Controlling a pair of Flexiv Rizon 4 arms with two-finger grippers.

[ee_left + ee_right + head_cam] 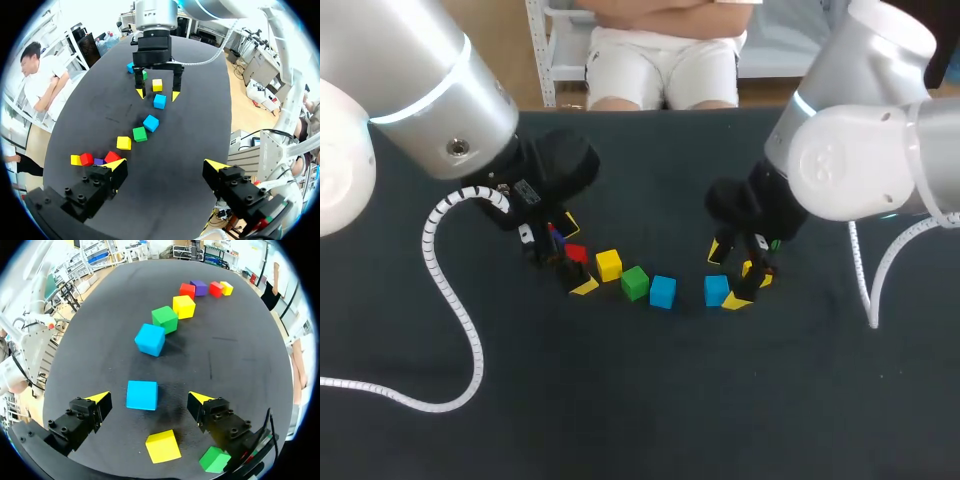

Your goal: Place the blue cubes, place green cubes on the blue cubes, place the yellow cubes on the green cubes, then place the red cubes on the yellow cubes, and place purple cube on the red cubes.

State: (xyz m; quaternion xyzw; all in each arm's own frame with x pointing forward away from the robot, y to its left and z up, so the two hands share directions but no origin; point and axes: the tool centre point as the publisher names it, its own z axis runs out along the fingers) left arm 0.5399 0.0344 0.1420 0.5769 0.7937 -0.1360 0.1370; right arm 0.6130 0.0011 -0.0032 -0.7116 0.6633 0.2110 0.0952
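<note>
Right gripper (150, 398): fingers wide apart and holding nothing. A blue cube (142, 395) sits between them, touching neither and nearer one finger than the other. Risk: closing off-centre would shove or twist the cube before both fingers bear on it.

Just beside this gripper lie a yellow cube (162, 446) and a green cube (215, 460). Risk: a low sweep of a finger could knock either out of place.

Ahead, a second blue cube (150, 339), a second green cube (165, 319) and a second yellow cube (184, 306) curve across the middle of the table (240, 355), well in from its edges.

Left gripper (166, 165): likewise spread and empty, one finger high above the table and only lining up with a red cube (112, 156) in the wrist view, with a purple cube (98, 161) next to that. Risk: both arms stand over one short row, so in my judgement they could crowd each other once stacking begins
</note>
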